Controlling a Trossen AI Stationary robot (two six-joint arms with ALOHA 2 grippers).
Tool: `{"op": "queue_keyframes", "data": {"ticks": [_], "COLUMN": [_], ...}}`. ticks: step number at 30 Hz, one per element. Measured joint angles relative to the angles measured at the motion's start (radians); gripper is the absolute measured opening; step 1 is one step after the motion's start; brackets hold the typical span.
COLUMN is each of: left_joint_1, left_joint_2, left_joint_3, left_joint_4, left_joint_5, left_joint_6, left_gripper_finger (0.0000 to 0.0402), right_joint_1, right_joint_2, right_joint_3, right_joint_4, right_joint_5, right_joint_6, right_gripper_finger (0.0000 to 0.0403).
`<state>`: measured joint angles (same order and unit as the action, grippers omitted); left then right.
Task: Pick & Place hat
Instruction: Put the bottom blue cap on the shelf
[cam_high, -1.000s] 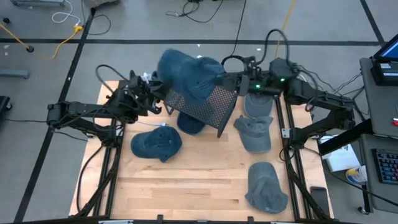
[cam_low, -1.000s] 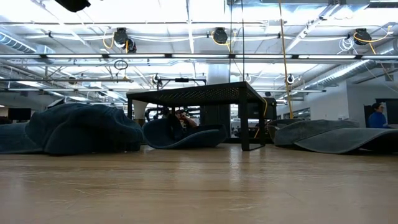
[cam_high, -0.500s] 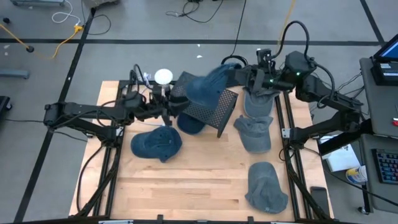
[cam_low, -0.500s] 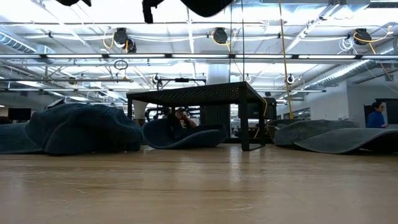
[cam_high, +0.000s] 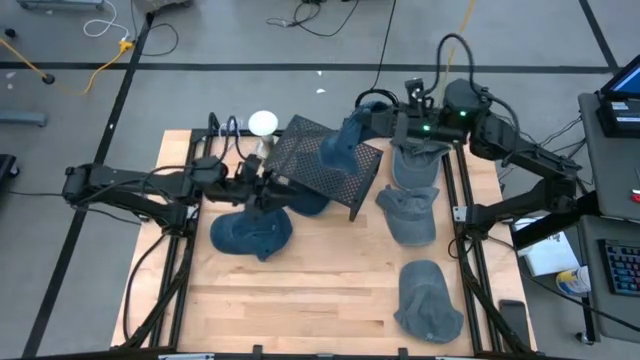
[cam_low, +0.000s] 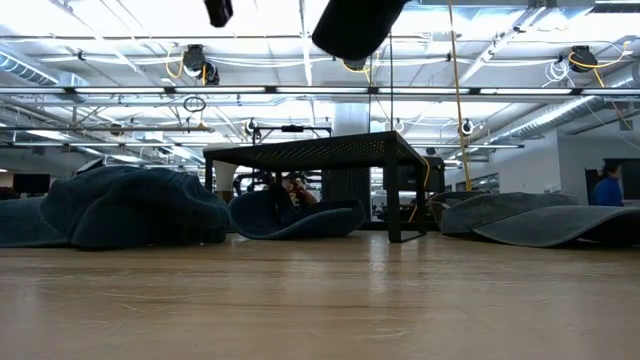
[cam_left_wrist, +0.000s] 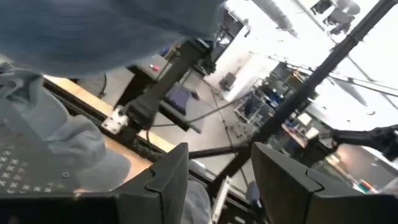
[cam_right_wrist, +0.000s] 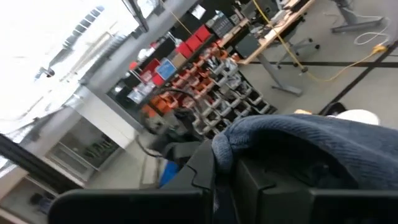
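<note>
My right gripper (cam_high: 372, 128) is shut on a dark blue hat (cam_high: 343, 142) and holds it over the far part of a black mesh stand (cam_high: 318, 172). In the low view the hat (cam_low: 355, 22) hangs high above the stand (cam_low: 310, 150). In the right wrist view its cloth (cam_right_wrist: 305, 138) bulges over the fingers. My left gripper (cam_high: 266, 186) is open, at the stand's left side and above another blue hat (cam_high: 250, 232) that lies on the table. Nothing sits between its fingers (cam_left_wrist: 217, 180). My right gripper holds the dark blue hat by the edge nearest the arm (cam_right_wrist: 233, 149). It reaches in roughly level from the table's right side. The hat is lifted clear, bunched, and hangs beside and below the fingers over the mesh stand. The gripper body hides the fingertips.
Three more blue hats lie along the table's right side (cam_high: 412, 165), (cam_high: 408, 216), (cam_high: 430, 300), and one (cam_high: 305, 200) sits under the stand. A white round object (cam_high: 262, 122) stands at the far edge. The bare wood (cam_high: 300, 300) is at the near side.
My right gripper has carried the hat from over the stand's far left corner toward the right and down. The hat has gone from spread wide to bunched. My left gripper has moved toward the near edge and right, down beside the stand. The white round object is now uncovered.
</note>
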<state>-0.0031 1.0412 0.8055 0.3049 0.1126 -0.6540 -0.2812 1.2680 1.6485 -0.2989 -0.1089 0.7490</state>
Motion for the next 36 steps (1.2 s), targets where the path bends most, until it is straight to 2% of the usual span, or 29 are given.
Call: {"op": "queue_keyframes", "data": {"ticks": [3,11,14,26,36], "left_joint_1": [-0.008,-0.022,-0.030,-0.033,-0.033], "left_joint_2": [-0.043,-0.143,-0.174,-0.265,-0.290], "left_joint_3": [0.000,0.000,0.000,0.000,0.000], "left_joint_4": [-0.042,-0.086,-0.113,-0.152,-0.154], "left_joint_5": [-0.003,0.023,0.027,0.036,0.048], "left_joint_6": [0.001,0.002,0.004,0.003,0.003], "left_gripper_finger": [0.0182,0.0182,0.0182,0.0182,0.0182], "right_joint_1": [-0.015,-0.077,-0.102,-0.142,-0.153], "right_joint_2": [0.036,0.178,0.242,0.484,0.590], "right_joint_3": [0.000,0.001,0.036,0.264,0.313], "right_joint_4": [0.014,0.202,0.217,0.221,0.264], "right_joint_5": [-0.006,-0.131,-0.158,-0.159,-0.161], "right_joint_6": [-0.038,-0.058,-0.069,-0.223,-0.334], "right_gripper_finger": [0.0017,0.0017,0.0017,0.0017,0.0017]}}
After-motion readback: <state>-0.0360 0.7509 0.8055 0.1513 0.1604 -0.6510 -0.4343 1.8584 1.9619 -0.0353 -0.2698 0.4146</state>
